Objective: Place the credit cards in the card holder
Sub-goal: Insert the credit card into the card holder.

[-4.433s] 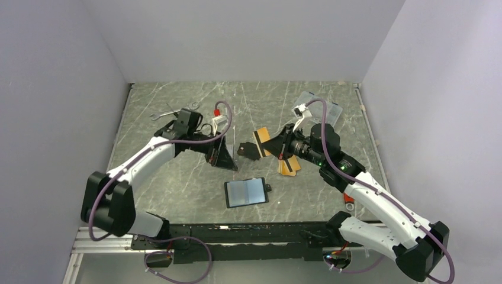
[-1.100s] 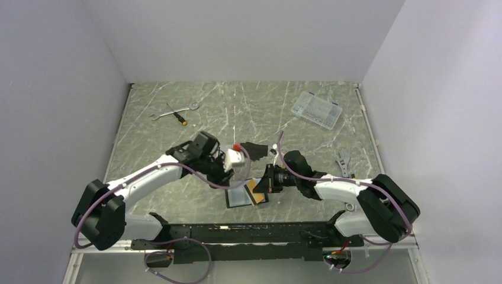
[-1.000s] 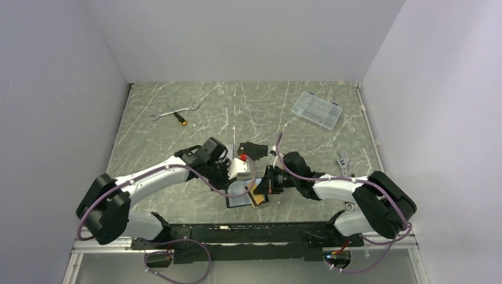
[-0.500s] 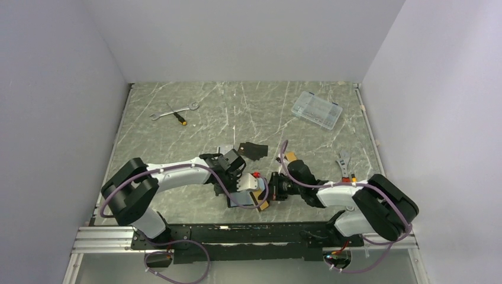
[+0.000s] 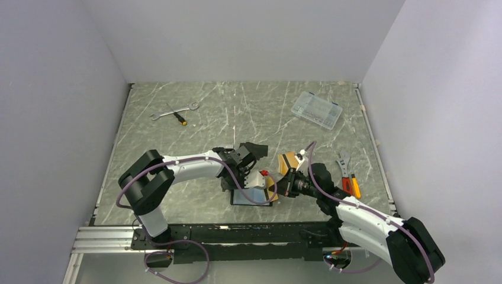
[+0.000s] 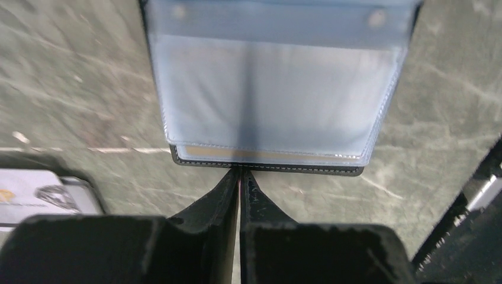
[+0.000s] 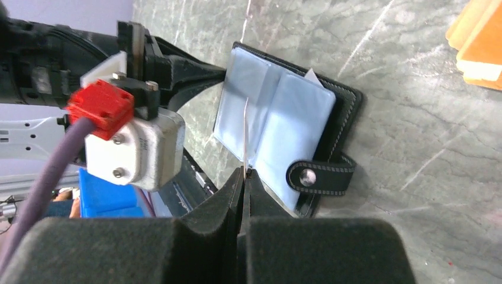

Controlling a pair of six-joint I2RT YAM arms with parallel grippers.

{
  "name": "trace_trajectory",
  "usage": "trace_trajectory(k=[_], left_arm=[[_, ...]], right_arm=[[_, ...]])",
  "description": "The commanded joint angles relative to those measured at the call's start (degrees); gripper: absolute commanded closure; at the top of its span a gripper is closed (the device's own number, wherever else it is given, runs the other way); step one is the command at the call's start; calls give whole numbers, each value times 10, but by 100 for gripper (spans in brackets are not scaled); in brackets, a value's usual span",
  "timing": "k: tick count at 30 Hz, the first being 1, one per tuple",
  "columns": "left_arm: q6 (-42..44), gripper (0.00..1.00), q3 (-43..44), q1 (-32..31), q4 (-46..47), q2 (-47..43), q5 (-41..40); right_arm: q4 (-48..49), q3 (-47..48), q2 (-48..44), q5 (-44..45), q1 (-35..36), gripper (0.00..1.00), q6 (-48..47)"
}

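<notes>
- Both arms are drawn in toward the near edge since the earliest frame. One card has been taken off the pile, and the card holder (image 5: 245, 197) is now worked from both sides.
- The card holder is laid open and flat on the table (image 5: 177, 154), with the pale blue sleeves (image 6: 266, 106) facing up. The snap tab (image 7: 319, 176) is folded out toward the right wrist camera.
- Left gripper (image 6: 240, 171): the fingers are pressed together and the tips touch the holder's stitched edge. That edge is clamped between them, so this is read as a grip.
- Right gripper (image 7: 244, 171): the fingers are closed on the held card (image 7: 245, 133). It is seen edge-on, stood upright over the line between the two sleeves.
- The other credit cards (image 5: 288, 161) are left stacked near the holder, not touching it.
- A tan strip (image 6: 266, 154) is seen under the sleeve in the left wrist view. Whether a card is already inside cannot be told.
- Step judged: insertion of the held card, not yet seated.
- Risk: the sleeve mouth is missed and the card is skated over the plastic, since the opening is not visible.
- Risk: the holder is shoved or folded if the brace slips, as it is held only by its edge.
- Risk: the card is twisted in the pinch, as it is held by a narrow bit of one end.
</notes>
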Motion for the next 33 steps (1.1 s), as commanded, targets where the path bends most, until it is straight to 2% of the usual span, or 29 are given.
trace_trajectory(k=[1, 9, 17, 27, 33], left_arm=[[16, 89, 49, -5, 81, 20, 23], [1, 89, 45, -10, 89, 13, 70], [18, 89, 1, -10, 95, -26, 53], [30, 90, 1, -9, 100, -55, 35], [28, 88, -11, -10, 98, -68, 67]], right_arm=[[-10, -2, 5, 0, -3, 100, 7], [-3, -19, 14, -1, -3, 100, 23], [18, -19, 50, -42, -3, 100, 28], [62, 8, 123, -66, -2, 100, 25], [51, 18, 120, -66, -2, 100, 19]])
